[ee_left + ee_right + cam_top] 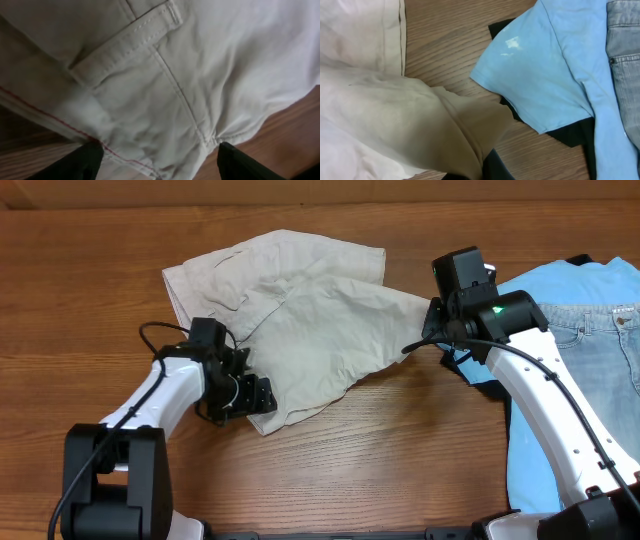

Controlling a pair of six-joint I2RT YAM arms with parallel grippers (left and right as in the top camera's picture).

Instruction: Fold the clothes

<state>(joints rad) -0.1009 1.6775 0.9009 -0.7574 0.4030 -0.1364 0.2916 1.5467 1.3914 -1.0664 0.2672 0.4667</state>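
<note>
Overhead cam: the tan shorts (300,310) lie crumpled in the mid of the table (400,460), w/ one leg pulled out to the right. My L gripper (260,395) sits low at the near-left edge of the shorts. Left wrist cam: its two dark fingers (85,162) are spread wide, w/ the cloth edge and a thin red stitch line between them. I can't tell if they touch the cloth. My R gripper (432,320) is pressed together, pinching the tip of that pulled-out leg. Right wrist cam shows the cloth bunched up at its fingers. A light blue tee (560,285) and blue jeans (600,350) lie on the right side by the R arm, w/ smth black (570,132) under the tee.
</note>
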